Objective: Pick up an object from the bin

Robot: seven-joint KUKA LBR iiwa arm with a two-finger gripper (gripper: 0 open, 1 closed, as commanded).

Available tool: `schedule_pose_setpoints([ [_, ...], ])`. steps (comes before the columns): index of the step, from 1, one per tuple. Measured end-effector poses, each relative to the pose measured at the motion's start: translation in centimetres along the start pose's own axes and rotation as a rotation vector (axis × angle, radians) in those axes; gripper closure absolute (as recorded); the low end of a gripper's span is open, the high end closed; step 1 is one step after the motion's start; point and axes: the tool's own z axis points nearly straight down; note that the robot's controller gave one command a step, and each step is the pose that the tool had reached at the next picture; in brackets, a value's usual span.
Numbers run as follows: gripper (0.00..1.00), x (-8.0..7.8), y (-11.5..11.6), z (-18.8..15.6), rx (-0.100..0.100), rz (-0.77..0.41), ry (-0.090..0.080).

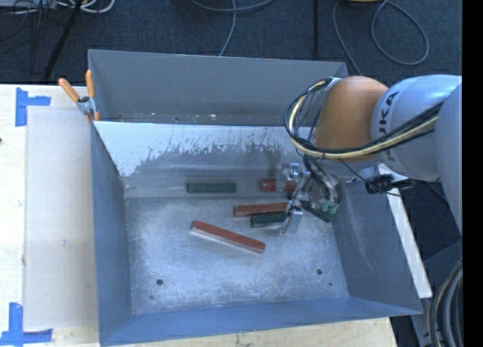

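A grey metal bin [113, 262] stood below the camera. A robot arm [423, 123] reached in from 3 o'clock, its wrist under a rounded orange cover [351, 115] looped with cables. The gripper [289, 221] was low, close to the bin floor, at about 2 o'clock from the floor's middle. Its tip sat at the right end of a short dark green bar [266, 221], which lay flat and nearly level. I could not tell whether it touched that bar. Nor could I tell, from where I stood, whether the gripper was open or closed, or whether it had hold of anything.

Just beside the green bar, toward 12 o'clock, lay a reddish-brown bar [259, 209], almost parallel to it. A small red-brown block [268, 185] lay by the back wall, at 12 o'clock from those two. Toward 9 o'clock from the block, a second dark green bar [211, 186] lay along the back wall. A long reddish-brown bar [226, 237] lay tilted near the floor's middle, at 8 o'clock from the gripper.
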Motion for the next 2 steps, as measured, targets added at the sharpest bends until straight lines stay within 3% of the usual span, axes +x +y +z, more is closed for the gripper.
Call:
schedule_pose_setpoints([
  [1,0.00,-0.56,0.11,2.27,0.000,0.096,-0.003],
  [2,1.00,-0.92,0.14,1.82,0.000,0.093,-0.016],
])
